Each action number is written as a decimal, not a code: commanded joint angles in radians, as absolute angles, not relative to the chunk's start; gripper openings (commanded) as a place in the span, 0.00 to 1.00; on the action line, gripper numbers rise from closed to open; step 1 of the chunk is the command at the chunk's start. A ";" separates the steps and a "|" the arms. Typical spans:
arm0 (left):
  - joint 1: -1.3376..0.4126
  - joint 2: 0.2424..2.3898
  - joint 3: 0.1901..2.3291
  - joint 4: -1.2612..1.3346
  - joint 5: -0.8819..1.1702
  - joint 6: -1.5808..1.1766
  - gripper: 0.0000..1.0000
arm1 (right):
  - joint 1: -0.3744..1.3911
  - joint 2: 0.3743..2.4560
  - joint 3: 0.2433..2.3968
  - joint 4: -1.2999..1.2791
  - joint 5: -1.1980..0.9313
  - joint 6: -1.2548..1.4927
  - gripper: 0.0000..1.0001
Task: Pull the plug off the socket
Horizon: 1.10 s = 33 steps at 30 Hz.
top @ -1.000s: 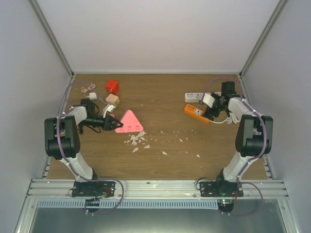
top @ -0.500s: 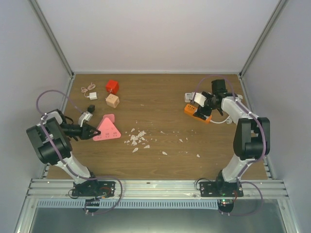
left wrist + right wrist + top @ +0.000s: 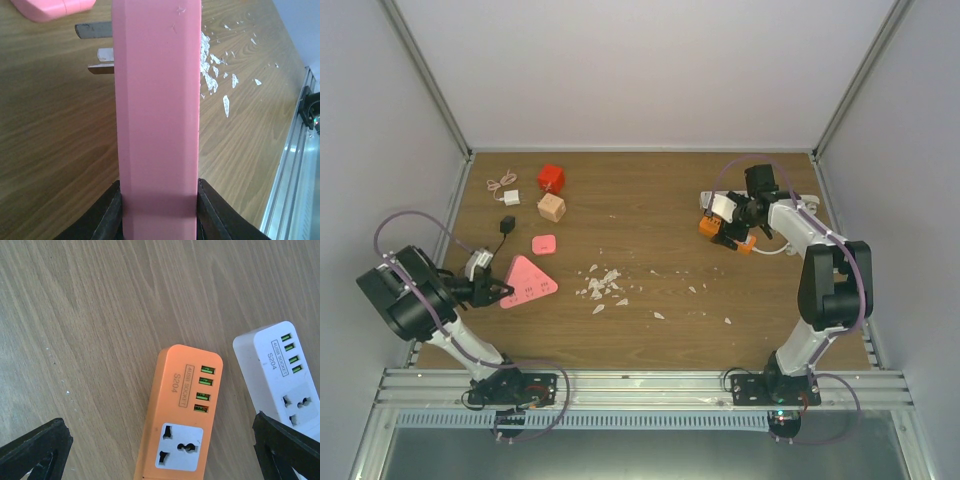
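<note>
The left claw (image 3: 159,212) pinched one end of the pink triangular plug (image 3: 157,100). The plug's long axis ran straight away from the fingers, and its metal prongs (image 3: 97,30) stuck out sideways from one flat face. The small pink socket (image 3: 50,7) lay apart from it on the table (image 3: 50,150), with white chips (image 3: 212,75) beyond. The right claw (image 3: 160,440) stood spread wide over an orange power strip (image 3: 175,405), with a white power strip (image 3: 280,370) beside it.

On the wooden table (image 3: 650,190) lie a red cube (image 3: 551,178), a pale cube (image 3: 551,208), a white plug (image 3: 510,197), a black plug (image 3: 507,222), a small pink piece (image 3: 544,244), white crumbs (image 3: 603,284), and an orange power strip (image 3: 175,400) just beside a white power strip (image 3: 277,370).
</note>
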<state>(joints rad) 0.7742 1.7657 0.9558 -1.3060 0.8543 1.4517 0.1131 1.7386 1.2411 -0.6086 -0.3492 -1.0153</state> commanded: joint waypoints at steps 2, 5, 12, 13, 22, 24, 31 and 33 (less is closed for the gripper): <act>0.806 1.822 0.941 -1.221 0.777 1.434 0.11 | 0.130 1.715 1.267 -0.627 -0.341 -0.997 1.00; 0.813 1.835 0.952 -1.168 0.770 1.389 0.16 | 0.131 1.714 1.265 -0.627 -0.341 -0.993 1.00; 0.817 1.882 0.989 -1.119 0.764 1.327 0.30 | 0.132 1.701 1.246 -0.624 -0.334 -0.991 1.00; 0.818 1.885 0.992 -1.117 0.765 1.321 0.33 | 0.132 1.700 1.245 -0.624 -0.334 -0.991 1.00; 0.817 1.879 1.000 -1.064 0.758 1.262 0.52 | 0.132 1.696 1.238 -0.621 -0.331 -0.992 0.99; 0.817 1.866 0.999 -1.056 0.757 1.255 0.57 | 0.133 1.695 1.238 -0.620 -0.331 -0.992 1.00; 0.816 1.789 0.998 -1.021 0.753 1.229 0.97 | 0.132 1.680 1.252 -0.628 -0.335 -0.981 1.00; 0.814 1.751 1.005 -1.023 0.748 1.223 0.99 | 0.132 1.668 1.260 -0.632 -0.338 -0.963 1.00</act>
